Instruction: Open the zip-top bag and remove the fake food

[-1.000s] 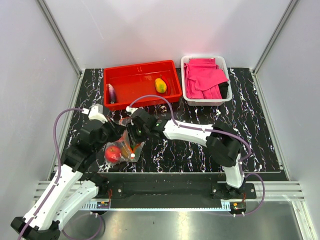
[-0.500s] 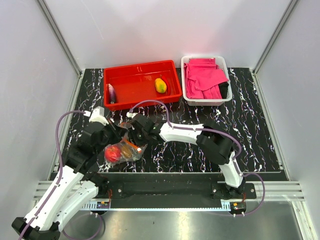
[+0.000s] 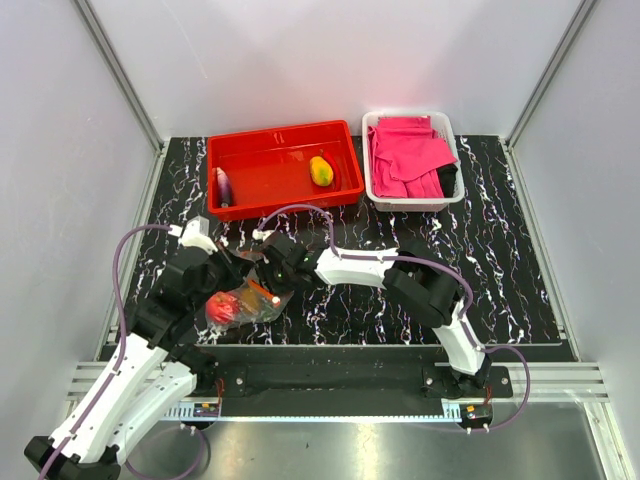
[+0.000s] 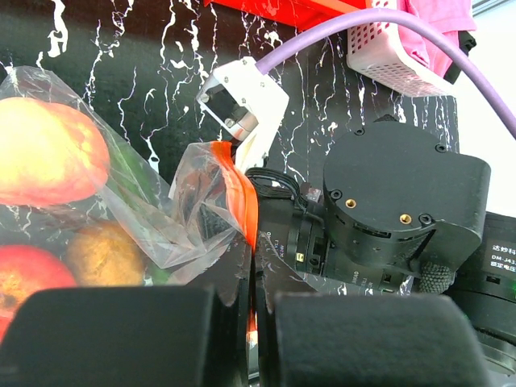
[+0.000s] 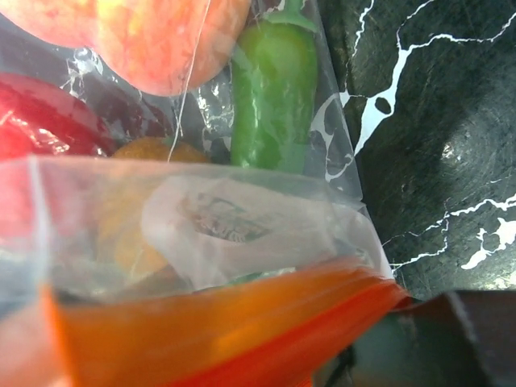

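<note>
At the near left of the surface (image 3: 480, 250), my left gripper (image 4: 251, 294) pinches the zip-top bag's (image 3: 248, 300) zip strip to anchor it, fake food (image 3: 222, 306) inside, while the right gripper (image 3: 266, 274) sits at the mouth, and I cannot tell its grip.

**Around the right gripper (image 3: 265, 282): red tray (image 3: 270, 175), white basket (image 3: 410, 203), pink cloths (image 3: 405, 155)**

The red tray lies beyond the gripper, well apart; the white basket sits farther off to the gripper's right, just beside the tray; the pink cloths fill it; a black marbled table (image 3: 500, 270) lies under everything.
</note>
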Tool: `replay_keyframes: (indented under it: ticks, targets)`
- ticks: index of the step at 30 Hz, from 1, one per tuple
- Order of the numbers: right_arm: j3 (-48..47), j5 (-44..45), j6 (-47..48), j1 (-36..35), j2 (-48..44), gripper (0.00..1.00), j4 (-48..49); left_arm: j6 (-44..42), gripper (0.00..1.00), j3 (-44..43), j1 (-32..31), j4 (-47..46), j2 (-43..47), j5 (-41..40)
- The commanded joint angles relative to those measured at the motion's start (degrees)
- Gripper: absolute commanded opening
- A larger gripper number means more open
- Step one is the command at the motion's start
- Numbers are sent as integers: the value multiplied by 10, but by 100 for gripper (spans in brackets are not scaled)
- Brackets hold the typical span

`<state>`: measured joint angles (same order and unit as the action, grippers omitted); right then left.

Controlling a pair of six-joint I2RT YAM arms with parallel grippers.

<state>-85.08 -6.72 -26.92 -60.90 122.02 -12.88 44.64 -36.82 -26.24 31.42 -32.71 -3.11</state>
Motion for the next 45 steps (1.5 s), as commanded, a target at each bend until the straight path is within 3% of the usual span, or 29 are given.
replay_keyframes:
  ticks: [1, 4, 9, 15, 24, 34, 39, 45]
  targets:
    - [5, -4, 11, -1, -5, 42, -14, -3, 0, 0, -1, -33, 7, -1]
    - [7, -13, 9, 0, -27, 33, -14, -7, 0, -6, -1, -27, 8, 0]
    - [5, -37, -2, 0, -59, 8, -14, -12, 0, -11, -1, -15, 11, -6]
    - [5, -40, -16, 0, -103, 0, -28, -26, 0, -18, -1, 0, 13, -8]
    - [-65, -22, -41, 9, -79, 0, -37, -23, 0, -2, -1, -20, 4, 69]
    - [-86, -51, 22, 54, -93, 0, -64, -26, 0, 10, -1, -12, 12, 122]
    - [-84, -86, 61, 54, -101, 0, -103, -23, 0, 9, -1, 0, 37, 90]
    - [-12, -165, 65, 54, -160, 0, -139, -26, 0, -19, -1, 33, 46, 28]
